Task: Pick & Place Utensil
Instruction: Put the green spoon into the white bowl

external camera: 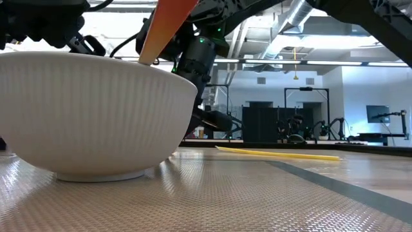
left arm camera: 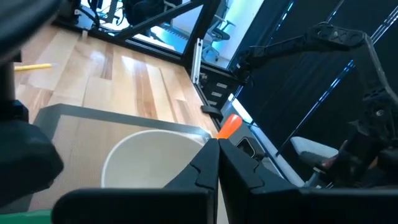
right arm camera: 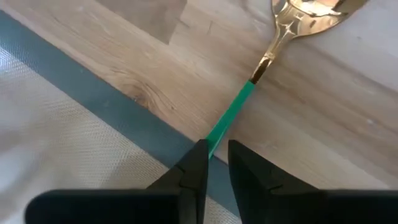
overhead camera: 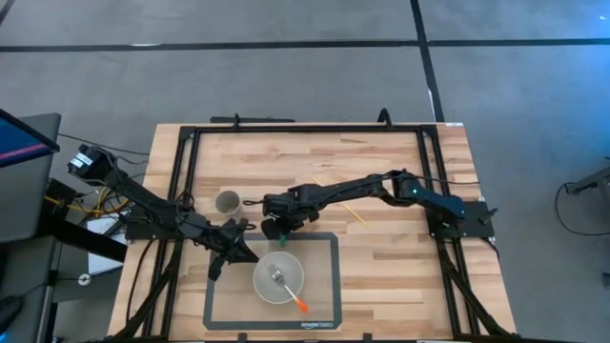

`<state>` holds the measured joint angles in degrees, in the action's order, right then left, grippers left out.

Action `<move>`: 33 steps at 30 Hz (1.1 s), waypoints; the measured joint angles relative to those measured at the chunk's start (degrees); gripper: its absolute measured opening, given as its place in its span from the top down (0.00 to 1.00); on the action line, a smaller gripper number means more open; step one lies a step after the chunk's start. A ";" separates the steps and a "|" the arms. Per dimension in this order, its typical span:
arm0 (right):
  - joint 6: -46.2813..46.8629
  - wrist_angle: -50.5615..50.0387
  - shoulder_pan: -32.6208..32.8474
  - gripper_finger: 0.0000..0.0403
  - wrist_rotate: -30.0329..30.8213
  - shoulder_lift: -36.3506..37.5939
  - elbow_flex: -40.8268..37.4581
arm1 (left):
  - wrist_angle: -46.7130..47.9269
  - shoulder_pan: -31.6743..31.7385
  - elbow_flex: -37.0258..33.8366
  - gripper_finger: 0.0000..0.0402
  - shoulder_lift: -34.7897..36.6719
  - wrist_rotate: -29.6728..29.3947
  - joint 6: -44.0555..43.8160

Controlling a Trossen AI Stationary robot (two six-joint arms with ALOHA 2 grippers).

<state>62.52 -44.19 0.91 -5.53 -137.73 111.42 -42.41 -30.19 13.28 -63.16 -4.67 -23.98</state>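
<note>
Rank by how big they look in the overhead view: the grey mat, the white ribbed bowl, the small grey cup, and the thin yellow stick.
1. Grey mat
2. White ribbed bowl
3. Small grey cup and thin yellow stick: unsure; the cup is wider, the stick longer.

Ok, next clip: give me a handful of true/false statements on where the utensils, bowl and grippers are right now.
1. An orange-handled utensil rests in the white bowl. True.
2. The bowl sits on bare wood. False: it sits on the grey mat.
3. The right gripper has its fingers part open around the green-handled spoon. True.
4. The left gripper holds the orange-handled utensil. False: its fingers are shut on nothing, beside the bowl.
5. A yellow stick lies on the wood. True.
</note>
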 joint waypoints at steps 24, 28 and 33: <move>-9.98 -0.06 -0.63 0.98 15.06 4.39 -0.14 | -0.02 0.23 0.04 0.98 0.00 0.00 0.17; -10.62 5.12 -0.44 0.96 14.63 4.46 -0.15 | -0.02 0.21 0.04 0.98 0.00 0.00 0.17; -13.48 4.38 -0.76 0.87 15.00 4.43 -0.17 | -0.02 0.21 0.04 0.98 0.00 0.00 0.17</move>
<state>49.04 -39.81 0.15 9.47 -133.31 111.24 -42.44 -29.98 13.32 -63.16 -4.67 -23.81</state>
